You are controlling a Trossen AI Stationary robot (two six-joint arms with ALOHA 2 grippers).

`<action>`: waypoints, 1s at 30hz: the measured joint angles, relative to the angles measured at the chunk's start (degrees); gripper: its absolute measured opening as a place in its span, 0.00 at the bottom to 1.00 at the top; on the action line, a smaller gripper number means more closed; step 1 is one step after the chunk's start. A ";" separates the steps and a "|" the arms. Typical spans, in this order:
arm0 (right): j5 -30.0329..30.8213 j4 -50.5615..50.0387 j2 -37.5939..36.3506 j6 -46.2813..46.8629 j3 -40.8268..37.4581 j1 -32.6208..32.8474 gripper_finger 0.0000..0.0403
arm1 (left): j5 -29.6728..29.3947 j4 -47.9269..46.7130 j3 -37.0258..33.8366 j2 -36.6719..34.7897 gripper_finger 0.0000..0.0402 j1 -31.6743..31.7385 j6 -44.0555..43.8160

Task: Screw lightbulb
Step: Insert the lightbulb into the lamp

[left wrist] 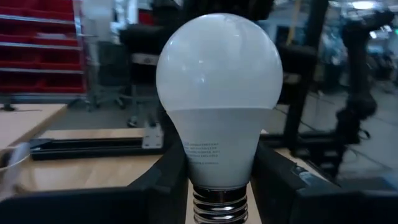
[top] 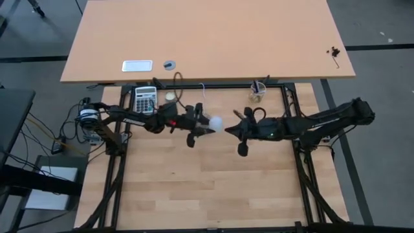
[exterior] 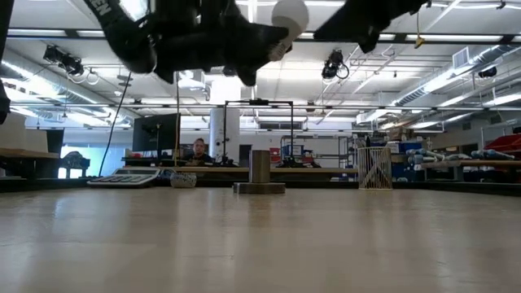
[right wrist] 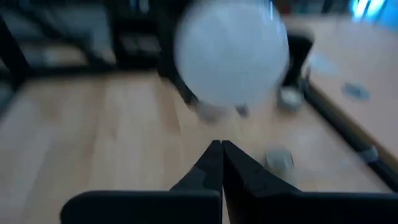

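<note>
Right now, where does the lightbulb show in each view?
High view: lightbulb mid-table, held by the left gripper.
Low view: top centre, above the socket.
Left wrist view: fills the centre.
Right wrist view: blurred globe.
Shared landmark: the socket.

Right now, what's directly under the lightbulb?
The lightbulb hangs in the left gripper; below it the socket on the table. Its screw tip is hidden between the jaws.
</note>
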 joint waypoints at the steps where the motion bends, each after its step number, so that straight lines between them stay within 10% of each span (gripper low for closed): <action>1: 0.04 4.28 0.00 -0.72 -1.22 0.00 0.03 | -0.57 1.84 -1.26 0.00 0.33 0.26 -0.93; 30: -9.88 18.24 8.30 -5.25 0.72 -6.40 0.01 | 1.12 3.49 -3.43 -0.02 0.33 3.15 -2.43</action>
